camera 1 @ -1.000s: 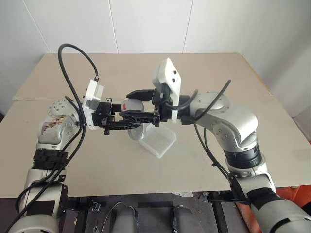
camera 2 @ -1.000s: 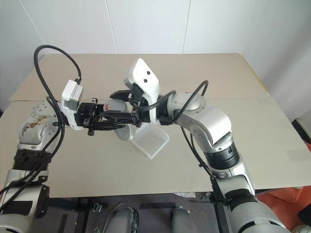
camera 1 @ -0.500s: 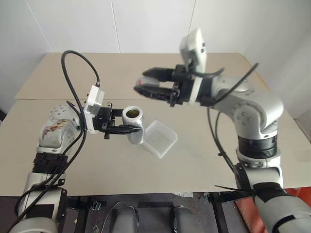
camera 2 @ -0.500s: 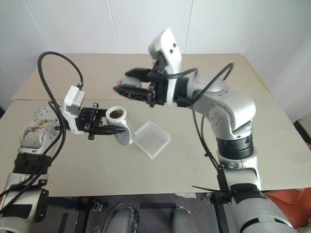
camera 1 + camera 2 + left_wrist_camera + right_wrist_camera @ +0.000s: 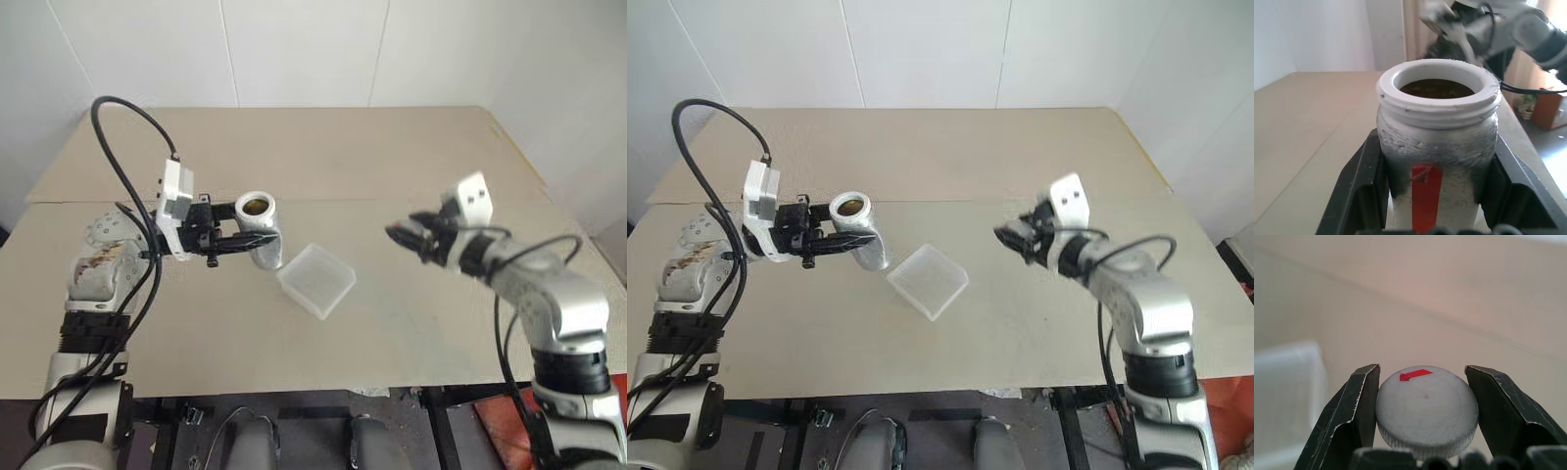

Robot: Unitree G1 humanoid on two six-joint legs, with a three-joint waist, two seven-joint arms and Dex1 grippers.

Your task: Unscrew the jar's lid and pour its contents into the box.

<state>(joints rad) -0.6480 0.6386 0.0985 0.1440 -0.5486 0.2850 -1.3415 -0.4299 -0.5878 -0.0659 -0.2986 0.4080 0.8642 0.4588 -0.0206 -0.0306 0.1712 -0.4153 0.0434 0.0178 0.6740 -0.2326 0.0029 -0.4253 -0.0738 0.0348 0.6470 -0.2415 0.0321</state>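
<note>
The left gripper (image 5: pixel 257 245) is closed on the jar (image 5: pixel 261 231) and holds it above the table (image 5: pixel 392 157), just left of the box (image 5: pixel 316 280); the jar has no lid on and its open mouth tilts up. The right gripper (image 5: pixel 1422 404) is closed on the lid (image 5: pixel 1426 409), well apart to the right of the box. The inside of the jar looks brownish, but I cannot tell the contents clearly.

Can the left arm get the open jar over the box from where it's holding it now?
Probably yes. The left gripper is shut on the jar, lid off, held just beside the box with bare table between. The right gripper, shut on the lid, is off to the far side.
</note>
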